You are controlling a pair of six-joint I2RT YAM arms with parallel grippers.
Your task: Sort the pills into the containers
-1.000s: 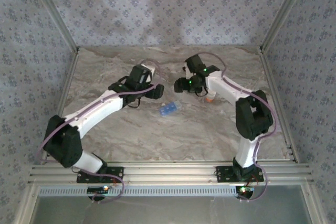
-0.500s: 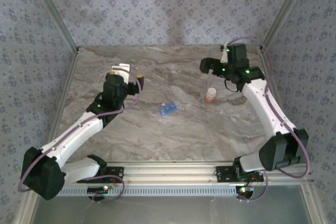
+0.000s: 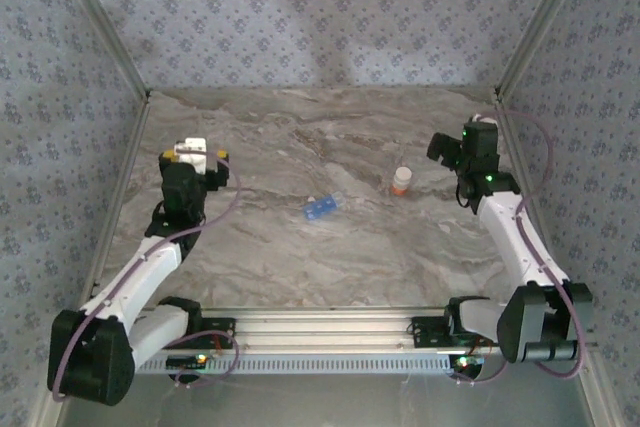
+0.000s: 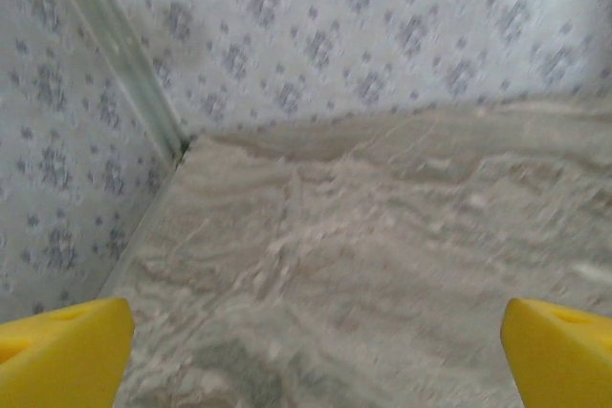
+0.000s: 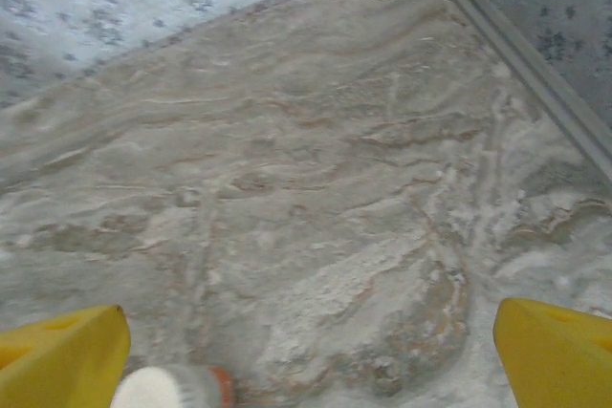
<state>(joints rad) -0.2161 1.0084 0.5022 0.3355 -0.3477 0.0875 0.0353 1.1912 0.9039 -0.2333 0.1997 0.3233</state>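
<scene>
- My left gripper [image 4: 311, 358] is spread wide. The yellow left fingertips [image 4: 59, 355] sit at opposite bottom corners of the left wrist view, with only bare marble table [image 4: 363, 236] between them.
- It holds nothing and touches nothing.
- From above, it hangs over the left part of the table, near the patterned wall [image 3: 60, 97].
- My right gripper [image 5: 306, 360] is spread just as wide. The yellow right fingertips [image 5: 59, 355] are far apart at the bottom corners of the right wrist view, and nothing is clasped between them.
- The white-and-orange bottle [image 5: 172, 389] peeks in at the lower edge of that view, just beside the finger on the view's left. The overhead view shows it standing upright on the table, apart from the gripper.
- The blue pill box [image 3: 321, 208] lies at a slant near the middle of the table, between my two arms and well apart from both grippers. The bottle stands off to its right.
- The pill box is too small for me to tell whether its compartments are open or what lies in them.
</scene>
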